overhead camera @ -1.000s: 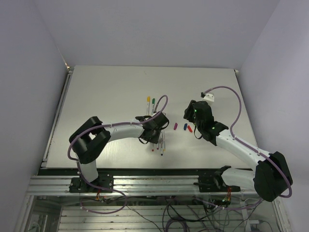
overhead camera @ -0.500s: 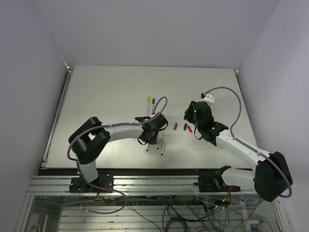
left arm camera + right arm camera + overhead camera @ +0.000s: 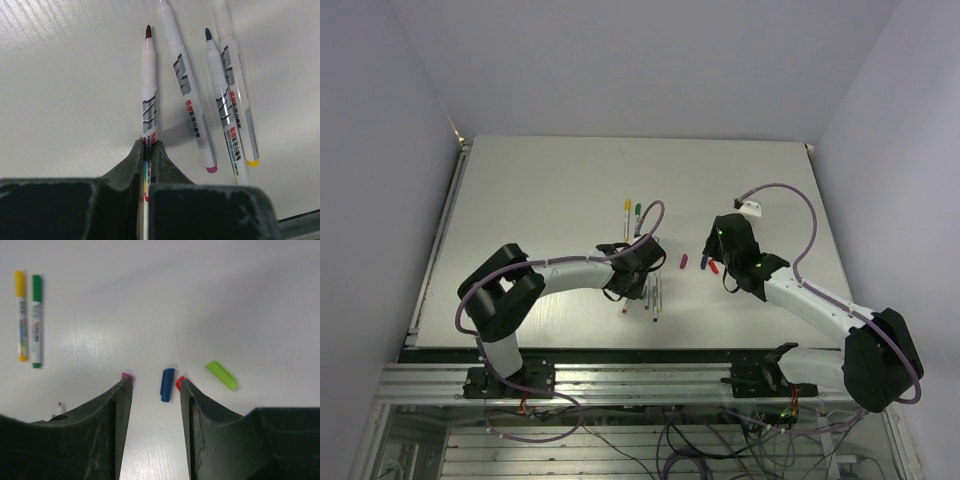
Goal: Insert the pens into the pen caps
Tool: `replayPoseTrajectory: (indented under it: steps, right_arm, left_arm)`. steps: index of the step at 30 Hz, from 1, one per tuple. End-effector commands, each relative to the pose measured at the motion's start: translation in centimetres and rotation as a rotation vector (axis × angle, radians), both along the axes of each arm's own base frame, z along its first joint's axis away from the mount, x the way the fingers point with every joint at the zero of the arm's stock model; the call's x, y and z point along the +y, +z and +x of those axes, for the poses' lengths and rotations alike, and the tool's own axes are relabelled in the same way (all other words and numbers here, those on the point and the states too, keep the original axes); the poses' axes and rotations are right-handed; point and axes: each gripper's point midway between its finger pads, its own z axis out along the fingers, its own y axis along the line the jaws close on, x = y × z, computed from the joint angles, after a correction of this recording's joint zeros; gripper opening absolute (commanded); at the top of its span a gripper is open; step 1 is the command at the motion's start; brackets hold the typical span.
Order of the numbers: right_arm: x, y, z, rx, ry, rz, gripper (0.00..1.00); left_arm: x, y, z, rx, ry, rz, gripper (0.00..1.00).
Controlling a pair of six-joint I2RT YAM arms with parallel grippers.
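My left gripper (image 3: 148,145) is shut on a whitish pen with a dark red tip (image 3: 149,100), which lies flat on the table. Beside it lie three more uncapped pens: one with a magenta end (image 3: 187,90), one with a blue tip (image 3: 222,105) and one with a yellow end (image 3: 239,105). My right gripper (image 3: 156,384) stands part open well above the caps. The blue cap (image 3: 167,384) lies on the table below, seen through the gap between its fingers. The purple cap (image 3: 128,376) and the red cap (image 3: 179,383) peek out from behind its fingertips. A light green cap (image 3: 222,375) lies to the right.
Two capped pens, one yellow (image 3: 627,213) and one green (image 3: 637,215), lie side by side further back on the white table (image 3: 540,200). In the top view the loose pens (image 3: 655,297) lie just left of the caps (image 3: 702,262).
My left gripper has shut on the red-tipped pen. My right gripper has shifted slightly nearer over the caps, still open.
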Motion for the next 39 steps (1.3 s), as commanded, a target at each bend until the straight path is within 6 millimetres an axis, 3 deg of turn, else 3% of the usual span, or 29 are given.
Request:
replayPoseTrajectory:
  steps: [1,11,21,34,39]
  right_arm:
    - [-1.3,-1.9,-0.8,0.075,-0.019,-0.094,0.43]
    - [-1.0,-5.1,-1.8,0.202,0.026,-0.141,0.42]
    - [-0.8,-7.3,-2.0,0.283,0.029,-0.16,0.39]
    - [-2.3,-8.2,-1.2,0.313,-0.002,-0.156,0.37]
    - [-1.8,-8.1,-0.9,0.306,0.034,-0.139,0.37]
  left_arm:
    - [3.2,-2.4,-2.9,0.104,-0.041,0.112,0.07]
    - [0.4,5.0,1.4,-0.056,-0.007,-0.096,0.07]
    - [-1.1,9.9,3.0,-0.105,0.029,-0.303,0.07]
    - [-0.4,10.6,3.4,-0.114,0.063,-0.341,0.07]
    - [-0.5,10.2,3.4,-0.101,0.064,-0.341,0.07]
